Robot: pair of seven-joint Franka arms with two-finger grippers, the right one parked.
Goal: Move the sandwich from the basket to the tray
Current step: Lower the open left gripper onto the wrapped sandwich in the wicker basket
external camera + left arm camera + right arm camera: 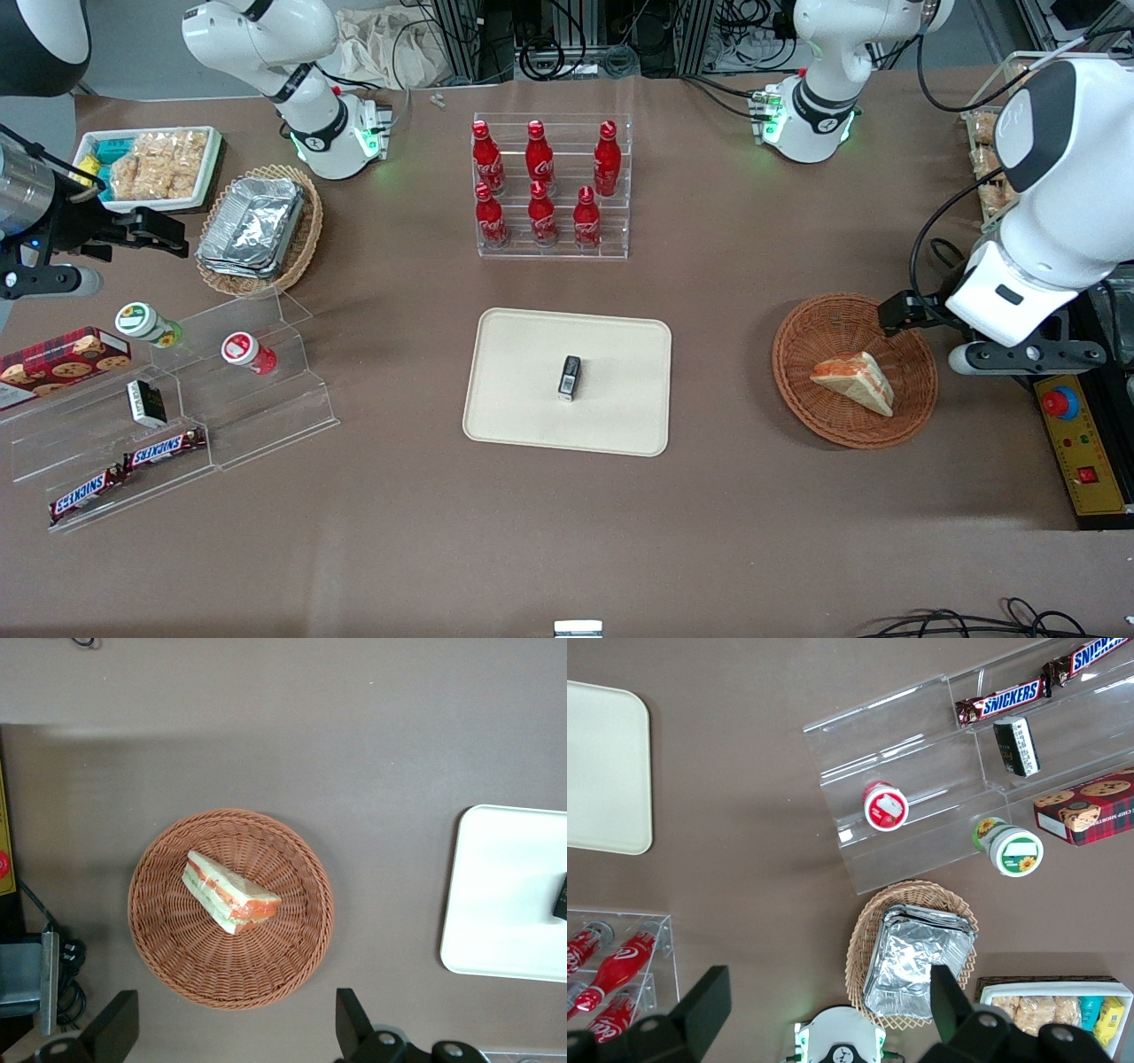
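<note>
Hovering above the basket [232, 908], the left gripper [232, 1028] is held with fingers [115, 1023] spread wide, nothing grasped | sandwich [229, 892] is seen lying in the basket's middle, near the working arm's end of the table [709, 532] | cream tray [532, 416] sits at table centre, a small black packet [570, 377] resting on it

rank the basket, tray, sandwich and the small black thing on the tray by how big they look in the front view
1. tray
2. basket
3. sandwich
4. small black item

The gripper hangs open over the basket's rim.
</note>
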